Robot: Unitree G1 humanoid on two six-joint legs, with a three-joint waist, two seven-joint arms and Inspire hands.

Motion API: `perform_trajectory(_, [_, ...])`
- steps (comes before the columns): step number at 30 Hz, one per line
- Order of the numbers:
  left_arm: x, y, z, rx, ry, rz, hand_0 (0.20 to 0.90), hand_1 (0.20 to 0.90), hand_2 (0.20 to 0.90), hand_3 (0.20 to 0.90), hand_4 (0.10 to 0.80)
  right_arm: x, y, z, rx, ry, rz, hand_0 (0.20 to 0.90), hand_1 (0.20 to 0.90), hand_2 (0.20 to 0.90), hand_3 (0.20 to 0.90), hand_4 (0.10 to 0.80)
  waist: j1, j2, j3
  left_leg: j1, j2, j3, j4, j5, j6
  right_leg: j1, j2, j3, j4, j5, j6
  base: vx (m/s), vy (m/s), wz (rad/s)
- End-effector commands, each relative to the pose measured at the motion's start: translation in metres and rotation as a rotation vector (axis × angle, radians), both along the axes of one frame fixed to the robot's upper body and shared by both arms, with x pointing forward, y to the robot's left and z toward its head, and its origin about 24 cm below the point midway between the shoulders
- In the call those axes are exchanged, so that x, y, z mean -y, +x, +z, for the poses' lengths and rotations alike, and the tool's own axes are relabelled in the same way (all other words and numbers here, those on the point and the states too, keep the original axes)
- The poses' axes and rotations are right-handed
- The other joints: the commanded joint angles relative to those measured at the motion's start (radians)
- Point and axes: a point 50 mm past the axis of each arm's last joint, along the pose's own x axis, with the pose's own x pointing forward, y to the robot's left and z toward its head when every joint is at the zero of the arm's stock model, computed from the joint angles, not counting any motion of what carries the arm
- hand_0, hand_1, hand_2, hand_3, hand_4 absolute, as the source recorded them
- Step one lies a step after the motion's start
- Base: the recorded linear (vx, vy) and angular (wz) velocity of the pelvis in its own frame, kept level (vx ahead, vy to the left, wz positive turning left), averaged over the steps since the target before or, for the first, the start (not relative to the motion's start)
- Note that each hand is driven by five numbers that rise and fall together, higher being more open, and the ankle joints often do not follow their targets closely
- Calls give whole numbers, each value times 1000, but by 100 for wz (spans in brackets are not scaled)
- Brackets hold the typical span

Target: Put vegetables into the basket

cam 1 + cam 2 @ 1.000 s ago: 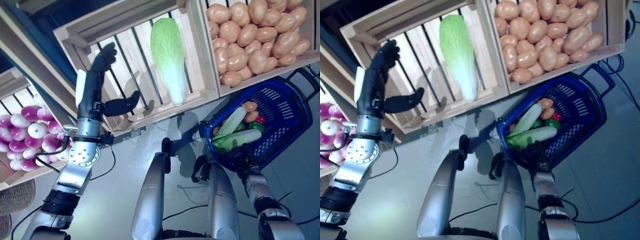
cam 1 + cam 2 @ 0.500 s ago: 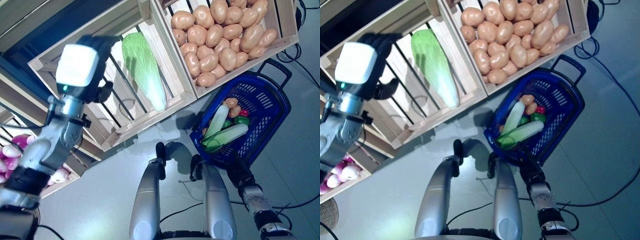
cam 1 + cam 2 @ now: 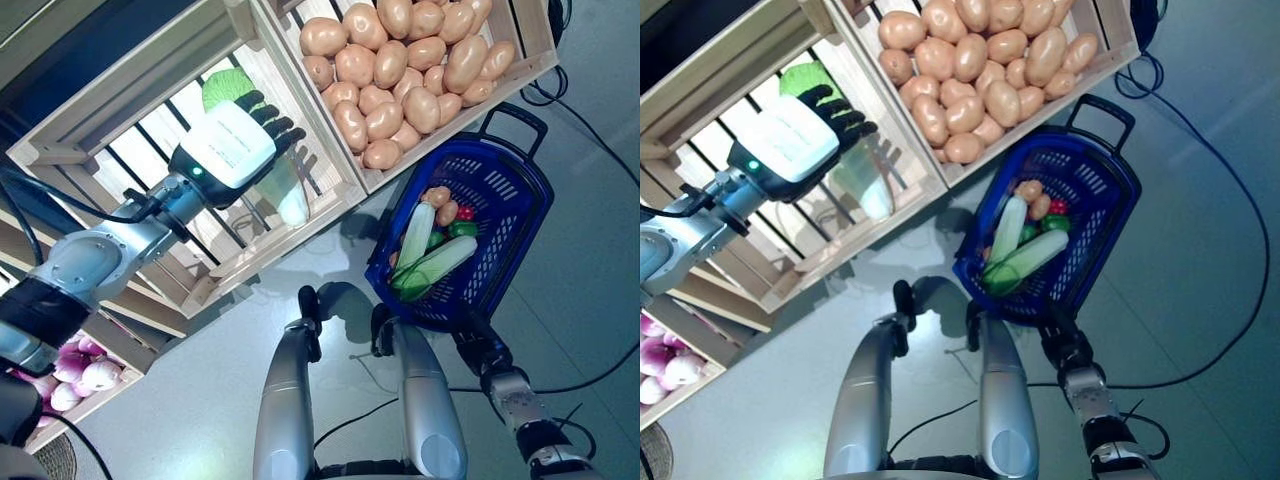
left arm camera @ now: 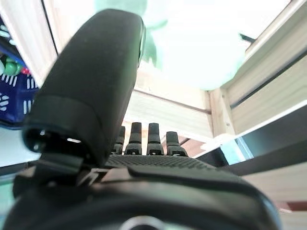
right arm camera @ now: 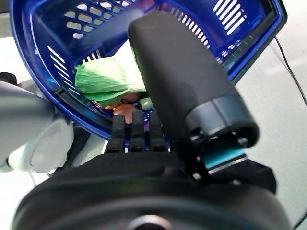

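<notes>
left hand (image 3: 235, 145) hovered fingers-straight over cabbage (image 3: 285, 195) | cabbage's long axis ran toward crate's front edge (image 3: 290, 245) | right hand (image 5: 144, 129) open at basket (image 3: 500, 185) rim

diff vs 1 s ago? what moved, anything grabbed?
The left hand swung from the empty side of the slatted crate to over the napa cabbage, fingers spread above it; no grasp visible yet. The camera shifted too. The cabbage, potatoes and the blue basket beside the right hand look unchanged.
</notes>
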Motion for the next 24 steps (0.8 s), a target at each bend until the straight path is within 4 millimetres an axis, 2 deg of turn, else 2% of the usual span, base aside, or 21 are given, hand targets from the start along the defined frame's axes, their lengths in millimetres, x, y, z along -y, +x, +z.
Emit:
perform_trajectory(1, [-6, -7, 61, 220, 21, -19, 900, 900, 900, 900, 800, 34, -15, 5, 1, -106, -53, 900, 900, 900, 900, 800, 5, 4, -3, 13, 17, 59, 62, -96, -1, 39, 14, -6, -181, 187, 23, 0, 0, 0])
perform_trajectory(3, [-14, -5, 53, 200, 44, 19, 900, 900, 900, 900, 800, 35, -15, 5, -6, -109, -57, 900, 900, 900, 900, 800, 5, 2, -3, 11, 18, 59, 69, -99, 0, 36, 14, -7, -174, 185, 23, 33, 5, -1])
perform_trajectory(4, [-19, -4, 50, 198, 37, 36, 900, 900, 900, 900, 800, 36, -17, 4, -8, -109, -59, 900, 900, 900, 900, 800, 5, 1, -3, 24, 17, 52, 75, -123, -6, 50, 15, 1, -168, 165, 33, 0, 0, 0])
perform_trajectory(6, [-23, -4, 47, 193, 43, 50, 900, 900, 900, 900, 800, 37, -17, 5, -6, -109, -59, 900, 900, 900, 900, 800, 4, 1, -3, 9, 22, 62, 73, -102, 2, 36, 13, -6, -170, 182, 23, 1, 4, -5])
perform_trajectory(7, [-30, -4, 42, 191, 39, 64, 900, 900, 900, 900, 800, 38, -18, 5, -11, -110, -56, 900, 900, 900, 900, 800, 1, 0, -3, 19, 21, 54, 83, -124, -7, 47, 14, 4, -163, 165, 33, 2, 9, -5])
perform_trajectory(8, [-31, -4, 42, 193, 40, 66, 900, 900, 900, 900, 800, 38, -17, 6, -7, -109, -56, 900, 900, 900, 900, 800, 1, 0, -3, 6, 26, 63, 78, -102, 1, 33, 12, -4, -168, 183, 23, 0, 0, 0])
perform_trajectory(10, [-33, -4, 38, 218, 43, 55, 900, 900, 900, 900, 800, 38, -16, 7, 0, -108, -59, 900, 900, 900, 900, 800, 0, -1, -3, 3, 28, 64, 77, -101, 2, 30, 13, -2, -167, 183, 24, -1, 13, -3])
perform_trajectory(11, [-35, -4, 36, 226, 49, 45, 900, 900, 900, 900, 800, 38, -16, 7, -2, -105, -61, 900, 900, 900, 900, 800, 0, -2, -3, 15, 26, 58, 84, -125, -5, 43, 16, 6, -161, 163, 33, 61, 21, -4])
perform_trajectory(24, [-42, 0, 22, 305, 42, -26, 900, 900, 900, 900, 800, 32, -10, 10, -10, -139, -1, 900, 900, 900, 900, 800, -18, -17, -3, -35, 58, 70, 119, -130, -1, -16, 18, 15, -120, 157, 30, 1, 10, -7])
